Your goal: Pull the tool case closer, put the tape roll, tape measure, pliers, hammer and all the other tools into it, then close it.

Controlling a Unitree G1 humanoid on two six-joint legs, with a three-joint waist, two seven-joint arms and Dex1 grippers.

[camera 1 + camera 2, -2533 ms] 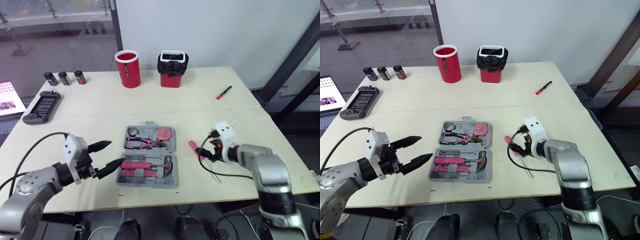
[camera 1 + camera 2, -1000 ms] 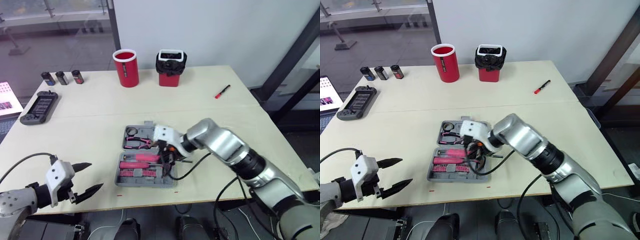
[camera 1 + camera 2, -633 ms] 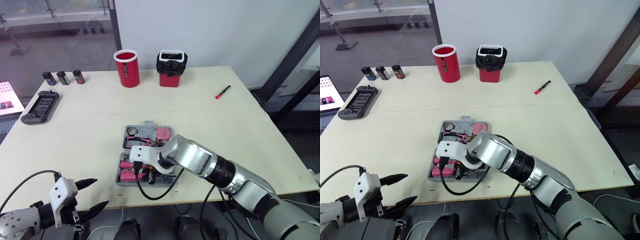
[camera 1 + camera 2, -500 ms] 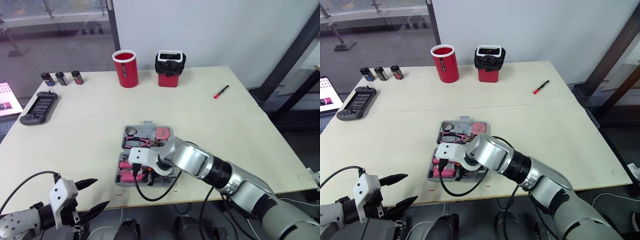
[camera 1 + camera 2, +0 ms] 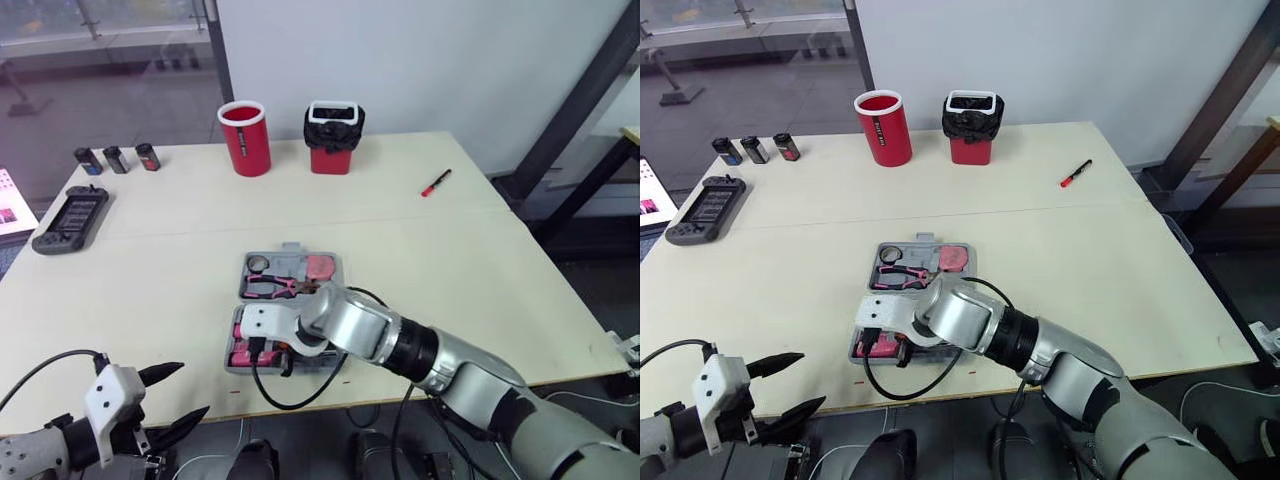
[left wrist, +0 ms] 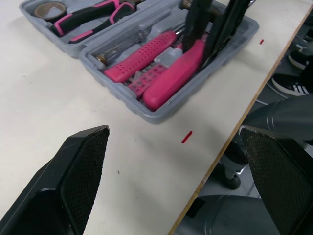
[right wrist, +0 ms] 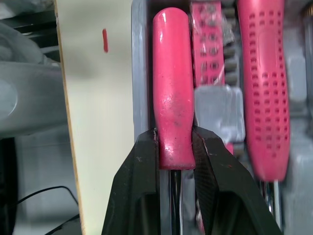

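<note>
Near the table's front edge, about mid-width, sits the tool case (image 6: 146, 116), lid open flat, and I see its near tray best from the wrists. Over that tray my right gripper (image 7: 175, 147) has its jaws pinched on the pink handle of a screwdriver (image 7: 172, 88), which lies along the tray's outer wall. Its shaft runs down between the fingers (image 7: 142, 161), where I lose it. Just beside it sit a strip of pink bits (image 7: 208, 54) and a dotted pink handle (image 7: 264, 88). From the head cameras the right forearm covers most of that tray, so I cannot make out the hammer. In the far tray I can read the pliers (image 5: 280, 287), the tape roll (image 6: 50, 10) and a pink tape measure (image 5: 322, 268). A black cable (image 5: 290, 390) loops from the right wrist past the table (image 5: 480, 260) edge. My left gripper (image 5: 194, 388) hangs by the front left edge, well apart from the case, jaws spread wide and holding nothing. At the far side stand a red cup (image 5: 243, 138) and a red bin (image 5: 331, 138), with a red marker (image 5: 435, 183) to the right.
</note>
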